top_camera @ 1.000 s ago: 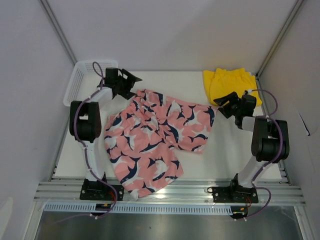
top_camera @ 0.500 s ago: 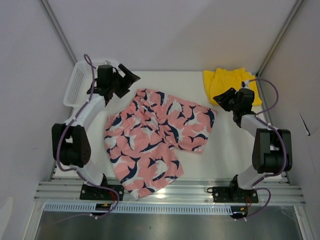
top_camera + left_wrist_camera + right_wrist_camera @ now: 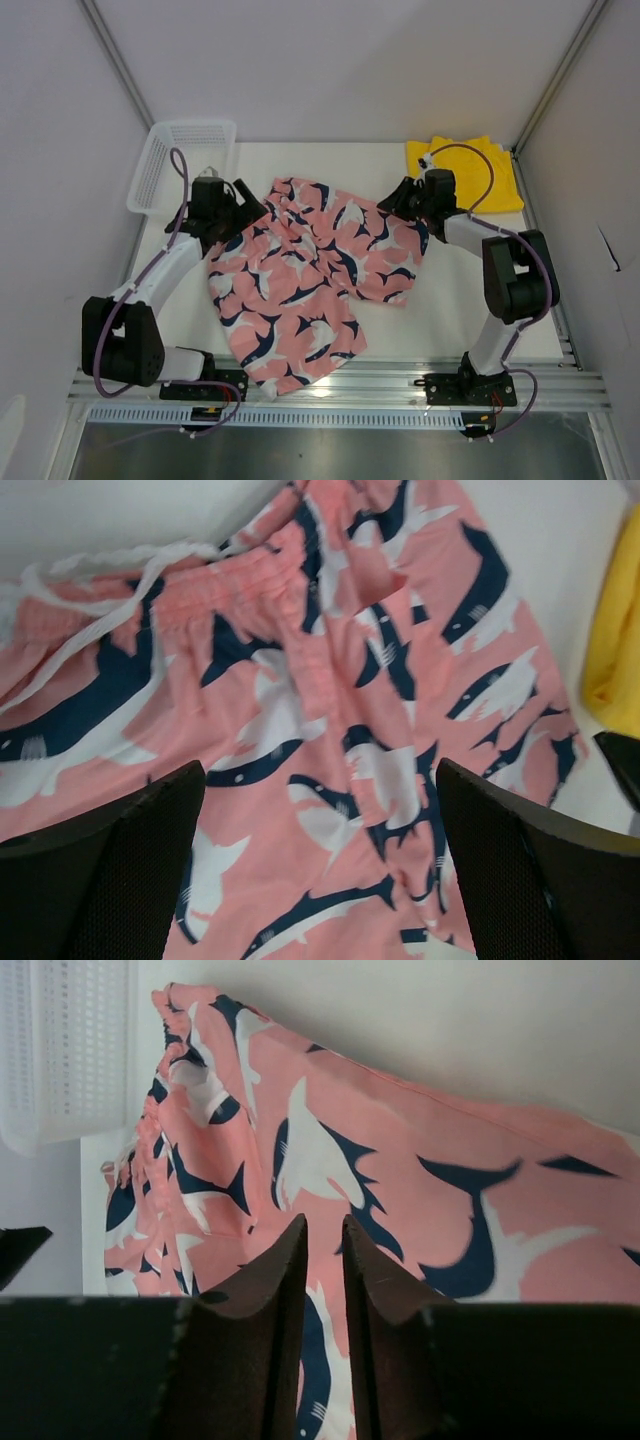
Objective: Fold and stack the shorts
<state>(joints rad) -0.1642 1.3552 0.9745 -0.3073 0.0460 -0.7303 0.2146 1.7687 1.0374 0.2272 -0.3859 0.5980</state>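
The pink shorts [image 3: 310, 270] with navy-and-white print lie spread out and rumpled in the middle of the table. The yellow shorts [image 3: 480, 170] lie folded at the back right. My left gripper [image 3: 245, 205] hovers over the pink pair's waistband at its left end. In the left wrist view it [image 3: 320, 780] stands wide open above the cloth [image 3: 300, 660], with the white drawstring [image 3: 100, 580] ahead. My right gripper [image 3: 400, 195] is at the pink pair's far right edge. In the right wrist view it [image 3: 323, 1222] shows a narrow gap, with nothing pinched, over the cloth [image 3: 450, 1190].
A white mesh basket [image 3: 175, 150] stands at the back left corner, also seen in the right wrist view as the basket [image 3: 70, 1050]. Grey walls close in the table on three sides. An aluminium rail [image 3: 340, 380] runs along the near edge.
The left arm swung from the basket down to the pink shorts' waistband. The right arm moved left from the yellow shorts to the pink pair's edge, and its jaws narrowed.
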